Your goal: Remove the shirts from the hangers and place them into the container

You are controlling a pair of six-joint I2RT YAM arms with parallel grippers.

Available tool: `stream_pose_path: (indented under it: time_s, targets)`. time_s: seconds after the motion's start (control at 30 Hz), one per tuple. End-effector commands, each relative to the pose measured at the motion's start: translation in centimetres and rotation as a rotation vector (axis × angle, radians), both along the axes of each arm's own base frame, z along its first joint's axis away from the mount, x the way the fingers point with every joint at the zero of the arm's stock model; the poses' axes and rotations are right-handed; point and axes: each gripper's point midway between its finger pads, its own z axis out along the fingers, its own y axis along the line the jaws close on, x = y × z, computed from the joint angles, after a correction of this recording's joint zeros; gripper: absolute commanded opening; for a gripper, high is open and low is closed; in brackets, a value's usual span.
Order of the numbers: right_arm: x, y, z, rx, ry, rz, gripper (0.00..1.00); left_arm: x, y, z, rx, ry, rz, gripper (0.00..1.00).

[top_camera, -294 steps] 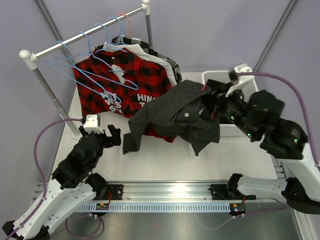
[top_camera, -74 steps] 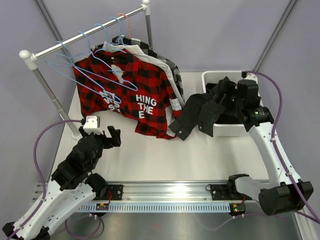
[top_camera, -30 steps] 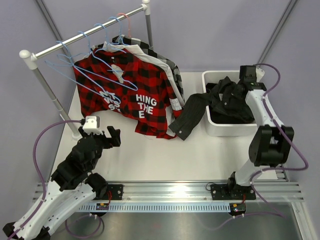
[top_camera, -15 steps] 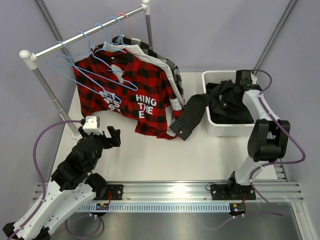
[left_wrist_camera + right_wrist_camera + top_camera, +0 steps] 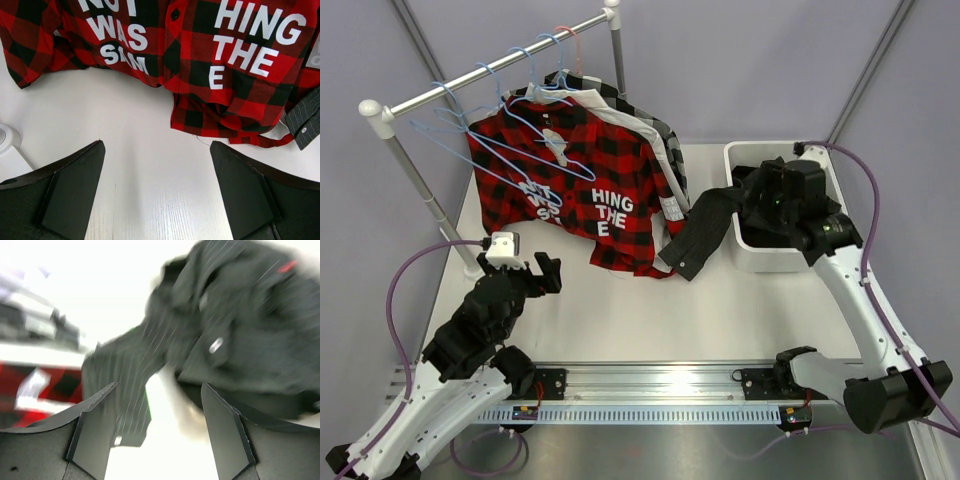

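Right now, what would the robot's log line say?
right claw: open above container | pinstriped shirt: partly in container, sleeve draped over rim | left claw: open, near plaid shirt

The charcoal pinstriped shirt is heaped in the white container, one sleeve draped over its rim onto the worktop. The red-black plaid shirt is hung on the rail, with the white shirt and checked shirt behind it. Empty light-blue hangers are hooked beside them.
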Motion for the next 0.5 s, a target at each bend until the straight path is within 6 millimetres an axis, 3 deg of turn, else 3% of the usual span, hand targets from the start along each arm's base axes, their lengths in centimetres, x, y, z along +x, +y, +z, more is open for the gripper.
stream_pose_path:
  time_s: [0.0, 0.2, 0.3, 0.33, 0.37, 0.47]
  targets:
    - [-1.5, 3.5, -1.8, 0.074, 0.023, 0.07, 0.75, 0.4, -0.2, 0.7, -0.012, -0.027, -0.003, 0.93]
    - [-2.7, 8.6, -3.9, 0.1, 0.031, 0.139, 0.75, 0.3, -0.2, 0.8, -0.019, -0.031, -0.001, 0.93]
    - [-1.6, 10.7, -4.8, 0.065, 0.065, 0.136, 0.75, 0.3, -0.1, 0.8, -0.017, -0.031, 0.002, 0.93]
    - [-1.3, 10.5, -4.0, 0.064, 0.045, 0.121, 0.75, 0.3, -0.1, 0.8, -0.017, -0.031, 0.002, 0.93]
    - [-0.9, 11.3, -4.8, 0.051, 0.066, 0.123, 0.75, 0.3, -0.1, 0.8, -0.018, -0.031, 0.004, 0.93]
    - [0.7, 12.2, -4.5, 0.018, 0.064, 0.093, 0.73, 0.2, 0.0, 0.9, -0.024, -0.035, 0.005, 0.93]
